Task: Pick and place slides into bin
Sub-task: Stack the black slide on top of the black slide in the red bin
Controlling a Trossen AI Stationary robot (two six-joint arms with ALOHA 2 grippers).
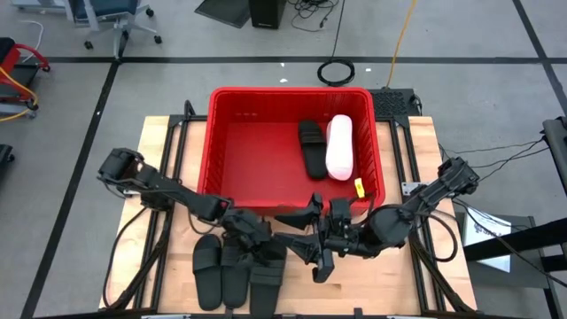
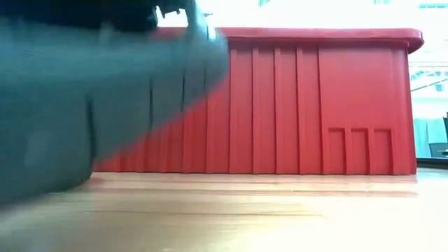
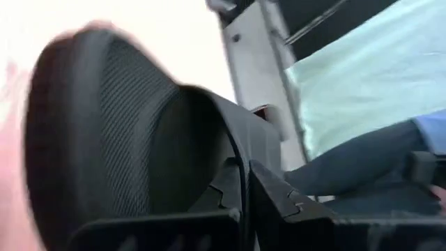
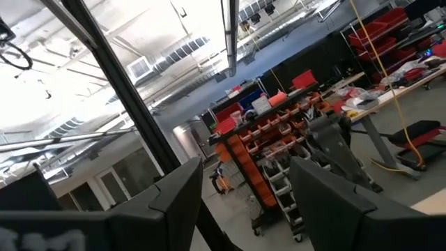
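In the red bin (image 1: 226, 133) at the table's far middle lie one black slide (image 1: 311, 149) and one pale slide (image 1: 339, 147), side by side on its floor. My left gripper (image 1: 251, 232) is near the bin's front wall, shut on a black slide (image 3: 97, 132), which shows as a dark blur (image 2: 84, 105) in the low view. Two more black slides (image 1: 208, 273) (image 1: 233, 271) lie flat at the table's near edge. My right gripper (image 4: 244, 202) hangs open beside it, tipped upward, with nothing between its fingers. My left gripper pinches a thin dark edge of the black slide (image 3: 239, 174) between its two fingers (image 3: 279, 202), by the smooth strap part. The ribbed sole (image 3: 83, 125) stands up ahead of the fingers, tilted. Whether its low end touches the table, I cannot tell.
The bin's front wall (image 2: 301, 105) rises right behind the held slide. The right arm (image 1: 390, 226) reaches in from the right and crowds the space near the bin's front. Bare wood (image 2: 280, 210) lies at the near right.
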